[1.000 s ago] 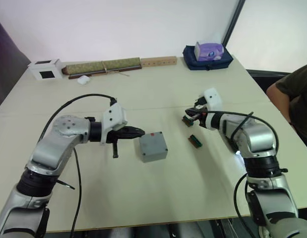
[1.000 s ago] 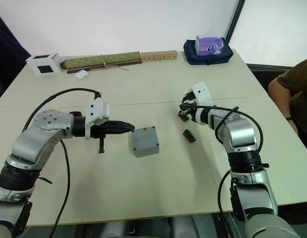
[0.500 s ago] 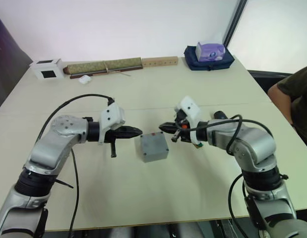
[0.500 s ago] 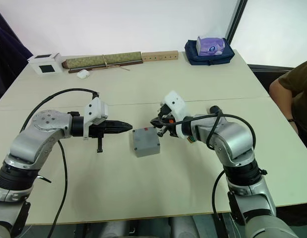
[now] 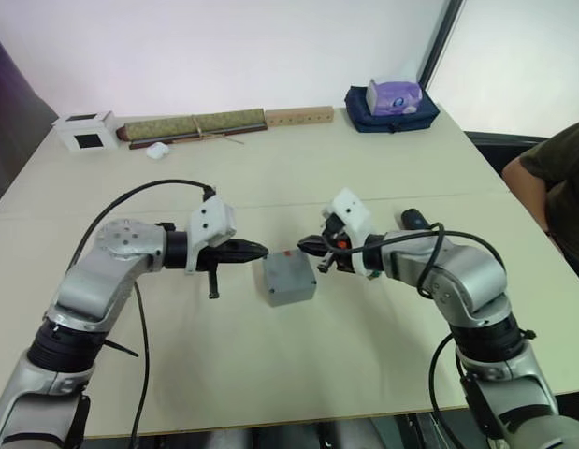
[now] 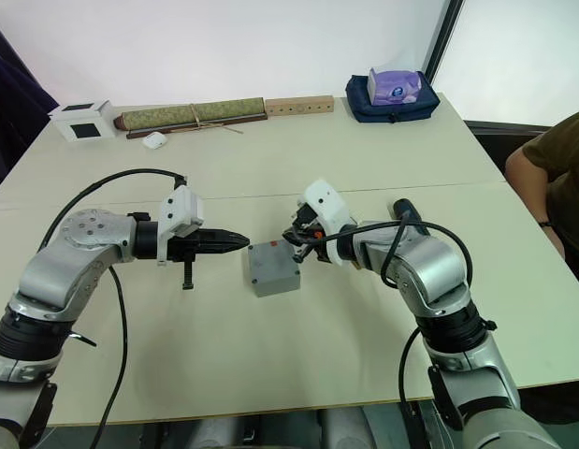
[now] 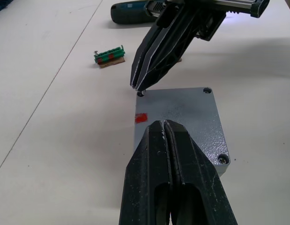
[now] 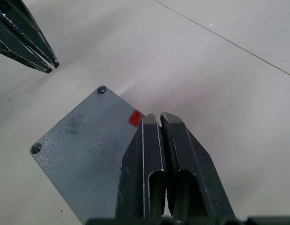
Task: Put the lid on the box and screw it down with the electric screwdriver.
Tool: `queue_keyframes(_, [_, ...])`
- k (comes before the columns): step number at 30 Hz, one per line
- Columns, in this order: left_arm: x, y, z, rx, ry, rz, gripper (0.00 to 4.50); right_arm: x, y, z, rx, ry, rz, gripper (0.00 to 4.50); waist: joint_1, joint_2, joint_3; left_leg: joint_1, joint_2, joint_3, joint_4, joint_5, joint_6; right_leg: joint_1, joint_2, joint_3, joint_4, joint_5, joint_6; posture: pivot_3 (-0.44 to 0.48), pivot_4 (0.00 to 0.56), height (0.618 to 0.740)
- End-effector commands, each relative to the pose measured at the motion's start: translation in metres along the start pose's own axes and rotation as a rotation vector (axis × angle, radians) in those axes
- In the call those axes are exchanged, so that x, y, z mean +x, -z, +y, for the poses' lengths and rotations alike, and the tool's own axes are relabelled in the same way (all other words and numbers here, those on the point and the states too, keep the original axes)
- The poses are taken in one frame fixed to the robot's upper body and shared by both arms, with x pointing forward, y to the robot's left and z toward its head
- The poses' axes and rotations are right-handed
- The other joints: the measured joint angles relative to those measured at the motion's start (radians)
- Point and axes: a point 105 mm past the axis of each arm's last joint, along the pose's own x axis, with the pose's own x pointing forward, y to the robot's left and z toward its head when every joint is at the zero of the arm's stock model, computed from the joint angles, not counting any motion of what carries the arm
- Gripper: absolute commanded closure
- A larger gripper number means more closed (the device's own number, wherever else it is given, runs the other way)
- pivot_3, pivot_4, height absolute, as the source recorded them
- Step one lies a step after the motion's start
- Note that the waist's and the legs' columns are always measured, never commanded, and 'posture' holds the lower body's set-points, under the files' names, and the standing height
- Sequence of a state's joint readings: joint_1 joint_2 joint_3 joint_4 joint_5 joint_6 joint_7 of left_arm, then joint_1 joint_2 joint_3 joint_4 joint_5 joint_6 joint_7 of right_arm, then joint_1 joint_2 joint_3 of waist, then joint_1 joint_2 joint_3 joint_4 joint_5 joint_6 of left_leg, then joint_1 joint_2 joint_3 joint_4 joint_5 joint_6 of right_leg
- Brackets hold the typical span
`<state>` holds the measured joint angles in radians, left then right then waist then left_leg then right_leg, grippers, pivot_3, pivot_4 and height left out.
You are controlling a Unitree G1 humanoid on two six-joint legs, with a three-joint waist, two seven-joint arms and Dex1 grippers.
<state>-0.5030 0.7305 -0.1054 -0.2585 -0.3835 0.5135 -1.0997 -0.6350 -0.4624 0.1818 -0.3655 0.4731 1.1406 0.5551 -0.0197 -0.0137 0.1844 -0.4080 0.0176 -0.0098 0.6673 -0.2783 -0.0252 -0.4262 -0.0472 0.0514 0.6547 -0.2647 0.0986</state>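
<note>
Beige table (image 5: 270, 365): lid (image 7: 180, 117) sits on box (image 5: 289, 278) mid-table, between my closed, empty left gripper (image 5: 261, 250) and right gripper (image 5: 306, 245). Nudging the corner could shift the unscrewed lid.

Bright, even light — soft shadows.

1. The dark teal thick cylindrical electric screwdriver (image 7: 135, 6) is cut off by the left wrist view's edge and partly covered by the right gripper (image 7: 139, 88).
2. The flat grey metal lid (image 8: 84, 150) hides the box interior.
3. A seated person's dark sleeve (image 5: 562, 168) is cropped at the edge.
</note>
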Motion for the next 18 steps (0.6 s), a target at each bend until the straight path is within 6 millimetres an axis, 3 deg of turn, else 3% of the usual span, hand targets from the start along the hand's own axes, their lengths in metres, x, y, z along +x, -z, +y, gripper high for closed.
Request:
queue_keyframes(1, [-0.003, -0.007, -0.001, 0.04, -0.001, -0.012, 4.5, -0.002, -0.011, -0.001, -0.036, 0.01, -0.039, 4.46, 0.0, 0.0, 0.0, 0.0, 0.0, 0.0, 0.0, 0.0, 0.0, 0.0, 0.0, 0.0, 0.0, 0.0, 0.0, 0.0, 0.15, 0.74])
queue_keyframes(18, [-0.002, -0.007, -0.003, 0.045, 0.001, -0.012, 4.5, 0.002, 0.009, -0.009, -0.039, 0.016, 0.014, 4.46, 0.0, 0.0, 0.0, 0.0, 0.0, 0.0, 0.0, 0.0, 0.0, 0.0, 0.0, 0.0, 0.0, 0.0, 0.0, 0.0, 0.15, 0.74])
